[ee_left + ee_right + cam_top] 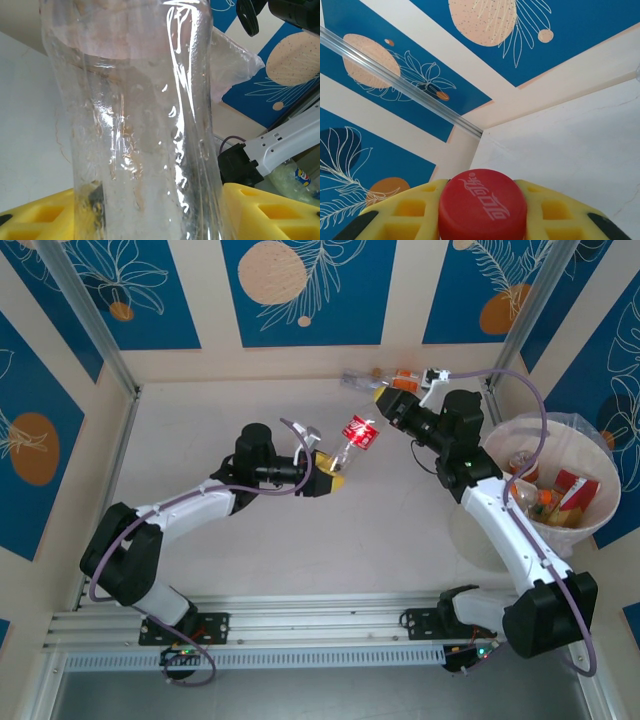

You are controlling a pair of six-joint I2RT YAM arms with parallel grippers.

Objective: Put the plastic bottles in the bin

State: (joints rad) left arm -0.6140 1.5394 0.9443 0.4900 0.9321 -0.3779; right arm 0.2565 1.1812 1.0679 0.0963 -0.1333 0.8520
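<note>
From above, the left claw (pixel 330 480) is gripping a red-labelled clear bottle (pixel 357 435) over the bench (pixel 200 430), while the bin (pixel 590 523) is already holding several bottles. In the left wrist view, yellow fingers (pixel 35 215) are clamping that bottle's body. In the right wrist view, the right claw (pixel 482 220) is pinching shut on a red-capped bottle (pixel 482 200). Another bottle is still waiting by the back wall.

In the left wrist view the clear bottle (pixel 135 125) is cut off at top and bottom, and the yellow fingers (pixel 270 210) beside it are cropped below. In the right wrist view the red cap (pixel 482 205) is clipped by the bottom edge, the body beneath hidden. From above, the bin (pixel 590 530) is partly covered by the right arm (pixel 505 525); the bottles inside (pixel 545 502) are too small to be told apart
</note>
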